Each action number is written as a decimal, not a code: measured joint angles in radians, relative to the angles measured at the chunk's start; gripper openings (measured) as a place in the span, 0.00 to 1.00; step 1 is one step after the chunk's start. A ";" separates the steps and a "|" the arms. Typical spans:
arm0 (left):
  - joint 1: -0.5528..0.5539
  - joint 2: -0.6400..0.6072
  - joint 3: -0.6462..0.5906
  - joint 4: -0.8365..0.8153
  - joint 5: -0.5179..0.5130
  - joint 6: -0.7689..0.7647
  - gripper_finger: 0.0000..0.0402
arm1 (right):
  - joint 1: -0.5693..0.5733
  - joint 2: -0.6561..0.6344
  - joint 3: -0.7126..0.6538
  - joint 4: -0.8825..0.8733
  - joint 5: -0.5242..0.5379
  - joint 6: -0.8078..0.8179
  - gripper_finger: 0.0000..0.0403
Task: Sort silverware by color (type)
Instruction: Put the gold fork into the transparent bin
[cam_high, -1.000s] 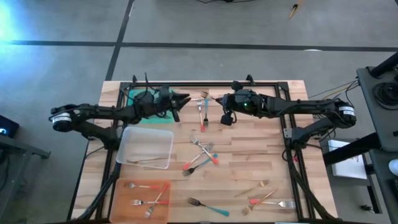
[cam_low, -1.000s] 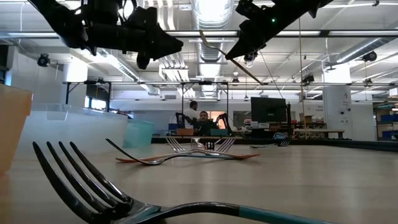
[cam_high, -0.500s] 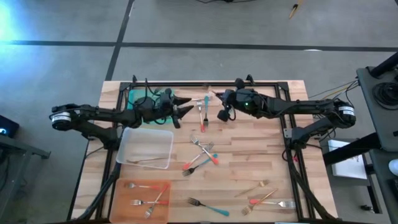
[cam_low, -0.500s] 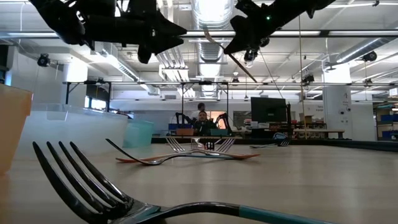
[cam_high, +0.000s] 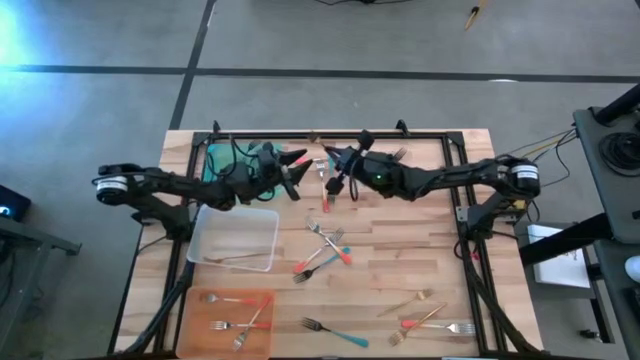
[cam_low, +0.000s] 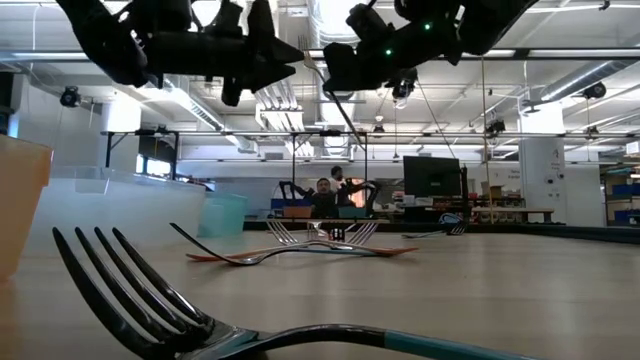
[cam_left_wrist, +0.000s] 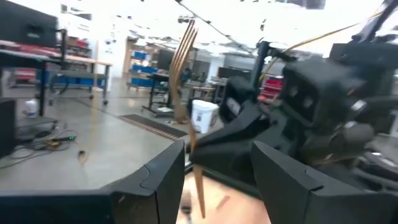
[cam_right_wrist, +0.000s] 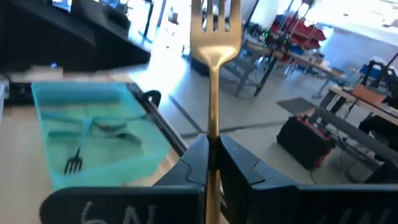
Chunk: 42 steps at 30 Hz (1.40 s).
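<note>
Jaws: right gripper (cam_right_wrist: 208, 155) clamps one gold fork (cam_right_wrist: 213, 37) (tines up); left gripper (cam_left_wrist: 217, 162) part open, empty

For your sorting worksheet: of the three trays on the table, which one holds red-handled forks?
The orange tray at the table's near left corner; its forks have red handles. The clear tray holds a gold fork, and the teal tray holds teal-handled ones.

1. High view: even, diffuse light, soft short shadows; blue-white glare in the top-left corner.
2. Low view: backlit by ceiling fixtures (cam_low: 340, 20), arms read as silhouettes; nearest fork (cam_low: 200, 320) slightly soft.
3. Left wrist view: heavy motion blur, blown-out ceiling.
4. Right wrist view: overexposed background, soft focus throughout.
</note>
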 joint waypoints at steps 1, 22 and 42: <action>0.000 0.010 0.000 0.008 -0.011 0.001 0.42 | -0.001 0.005 0.000 0.013 0.000 0.000 0.03; 0.013 0.252 0.149 0.207 -0.035 0.091 0.42 | 0.039 0.044 0.000 0.102 0.000 -0.029 0.03; 0.013 0.237 0.131 0.209 -0.089 0.155 0.01 | 0.044 0.040 0.000 0.096 0.001 -0.061 0.03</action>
